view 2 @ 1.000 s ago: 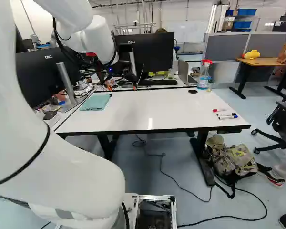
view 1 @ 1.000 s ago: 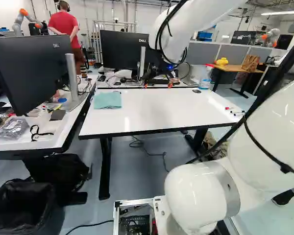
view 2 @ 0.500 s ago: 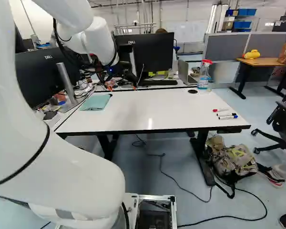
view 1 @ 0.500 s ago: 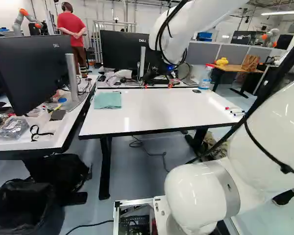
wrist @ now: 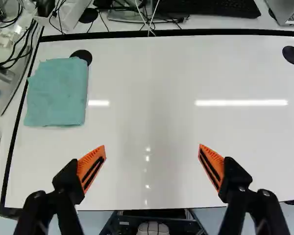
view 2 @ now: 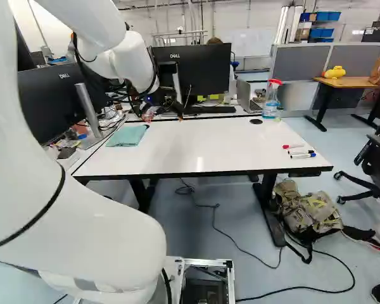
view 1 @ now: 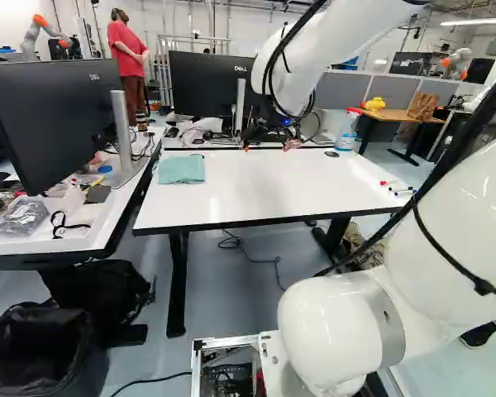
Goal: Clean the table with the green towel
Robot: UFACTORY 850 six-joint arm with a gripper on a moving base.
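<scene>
Over the white table (view 1: 256, 194), near its far side, my gripper (view 1: 269, 145) hangs below the arm's wrist. In the wrist view the gripper (wrist: 152, 148) stands open, its two orange-padded fingers wide apart with only white tabletop visible between and beneath them. A folded green towel (wrist: 57, 93) lies flat ahead of the finger on its side, near the table's corner and partly over a round black grommet. The same towel (view 1: 181, 169) rests at the table's far left in the left base view. Nothing touches it.
Several markers (view 2: 300, 152) lie near the table's right edge. A spray bottle (view 2: 272, 101) stands by the far right corner. Monitors (view 1: 208, 85) rise behind and left; a cluttered desk (view 1: 58, 236) adjoins at left. Another robot (view 1: 45, 31) is far back.
The arm has shifted slightly at its upper links and wrist, with the gripper staying open over the table's far part. Towel, table and base have not moved.
</scene>
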